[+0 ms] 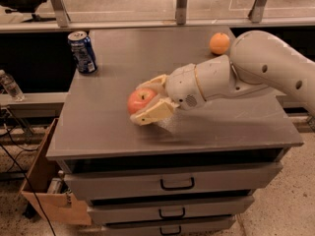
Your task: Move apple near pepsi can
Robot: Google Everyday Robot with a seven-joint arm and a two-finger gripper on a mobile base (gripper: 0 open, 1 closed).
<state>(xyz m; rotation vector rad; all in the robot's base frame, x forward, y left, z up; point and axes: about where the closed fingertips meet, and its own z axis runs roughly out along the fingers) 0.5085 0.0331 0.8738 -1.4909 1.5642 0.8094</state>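
Currently the end effector (143,101) clasps the apple (138,100); a loose grip could let it roll before reaching the pepsi can (82,53) at ten o'clock.

The desk (236,127) is carrying the pepsi can (82,52) back left and an orange (219,43) back right, the tool (139,103) gripping the apple (142,98) near its middle.

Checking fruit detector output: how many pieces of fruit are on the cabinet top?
2. The apple is mid-top, in the gripper; the orange is at the back right. The arm may hide others.
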